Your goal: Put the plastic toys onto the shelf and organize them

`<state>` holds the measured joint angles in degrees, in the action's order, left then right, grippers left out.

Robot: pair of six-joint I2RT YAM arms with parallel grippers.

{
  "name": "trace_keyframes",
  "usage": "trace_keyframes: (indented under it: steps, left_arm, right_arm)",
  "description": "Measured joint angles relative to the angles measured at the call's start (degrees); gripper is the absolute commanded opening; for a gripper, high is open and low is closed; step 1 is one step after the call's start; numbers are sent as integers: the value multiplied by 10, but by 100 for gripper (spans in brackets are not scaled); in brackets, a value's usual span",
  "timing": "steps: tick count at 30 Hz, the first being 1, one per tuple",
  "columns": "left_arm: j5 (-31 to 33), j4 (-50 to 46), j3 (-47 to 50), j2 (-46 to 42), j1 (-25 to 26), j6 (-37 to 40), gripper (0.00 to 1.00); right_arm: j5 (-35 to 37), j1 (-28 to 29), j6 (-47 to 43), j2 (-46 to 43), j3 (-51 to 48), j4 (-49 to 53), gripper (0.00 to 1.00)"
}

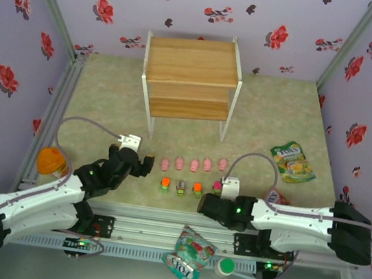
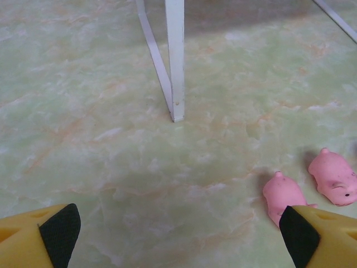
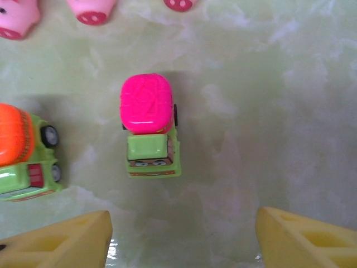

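The shelf (image 1: 191, 78), two wooden boards on thin white legs, stands at the back of the table with both boards bare. Several pink pigs (image 1: 194, 163) lie in a row in front of it. Below them sits a row of small trucks: orange-topped (image 1: 164, 184), grey-topped (image 1: 181, 187), orange-topped (image 1: 197, 188) and pink-topped (image 1: 218, 185). My left gripper (image 1: 142, 164) hovers open left of the pigs; two pigs (image 2: 284, 195) (image 2: 333, 177) lie by its right finger (image 2: 312, 237). My right gripper (image 3: 184, 234) is open just in front of the pink-topped truck (image 3: 148, 125), holding nothing.
A shelf leg (image 2: 175, 61) stands ahead of the left gripper. An orange round object (image 1: 51, 161) lies at the left edge. Snack bags lie at the right (image 1: 294, 161) and on the front rail (image 1: 189, 254). Flowered walls close in three sides.
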<state>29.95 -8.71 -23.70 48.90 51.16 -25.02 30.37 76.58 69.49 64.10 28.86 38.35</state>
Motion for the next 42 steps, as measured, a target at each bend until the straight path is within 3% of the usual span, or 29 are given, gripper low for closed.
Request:
trace_keyframes:
  steps: [22,42]
  left_arm:
    - [-2,1,-2,14,0,-2,98]
    - [-90,42,-2,42,0,-1,98]
  right_arm:
    - [-48,-76,-113,62,6,-99,58]
    - [-67,-106,-148,82,7,-120,50]
